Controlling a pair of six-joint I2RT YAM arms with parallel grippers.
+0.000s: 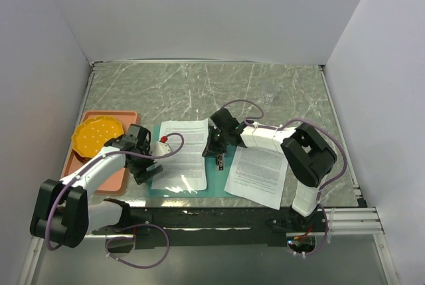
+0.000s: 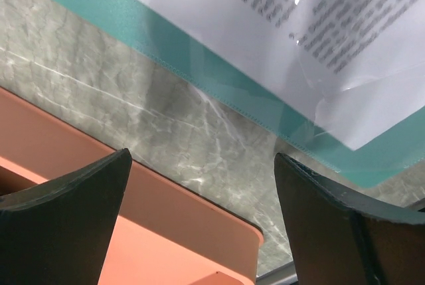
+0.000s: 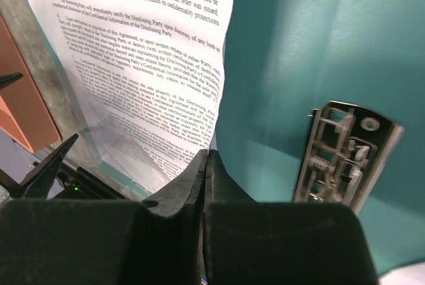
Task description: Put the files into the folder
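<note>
Left gripper hovering wide apart over surface | right gripper pinching closed beside sheet on folder

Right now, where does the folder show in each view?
Top: folder centre, teal under the left sheet, between both grippers.
Left wrist: teal band running from top left to right, under that sheet.
Right wrist: teal fills the right half, clip lower right.
Shared landmark: the sheet on it.
</note>
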